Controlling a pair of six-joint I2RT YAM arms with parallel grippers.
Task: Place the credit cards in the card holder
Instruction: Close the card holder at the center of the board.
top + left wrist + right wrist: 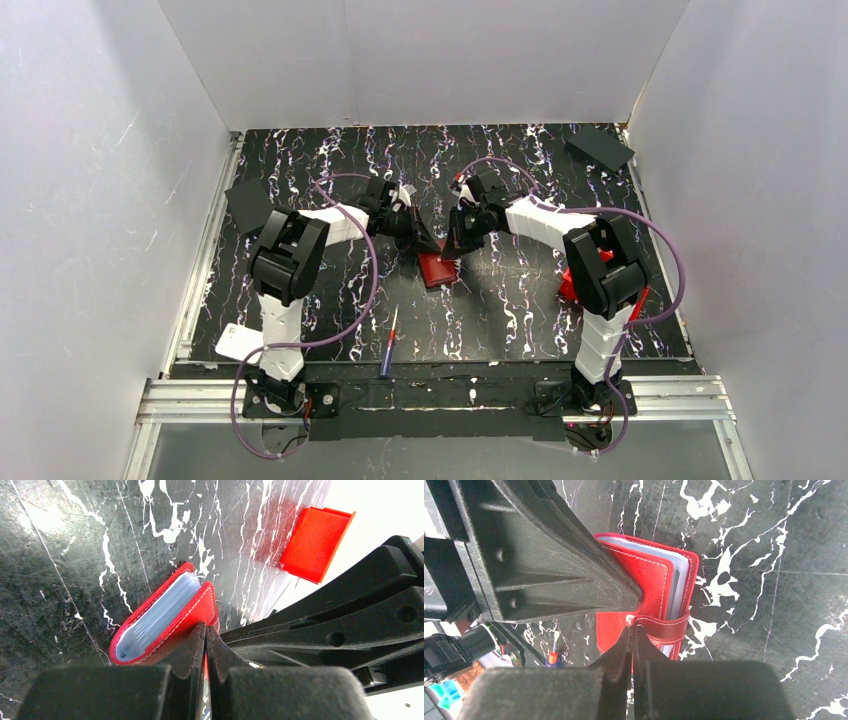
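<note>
Where it gapes, the card holder shows grey-blue pockets.

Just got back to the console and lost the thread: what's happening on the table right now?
Both arms reach in over the red card holder mid-table. The left gripper is shut on the edge of its cover. The right gripper is shut with its tips at the snap strap, though whether it pinches the strap is unclear. The holder lies partly open, pockets showing. A pale card lies by the left arm's base; neither gripper holds a card.
</note>
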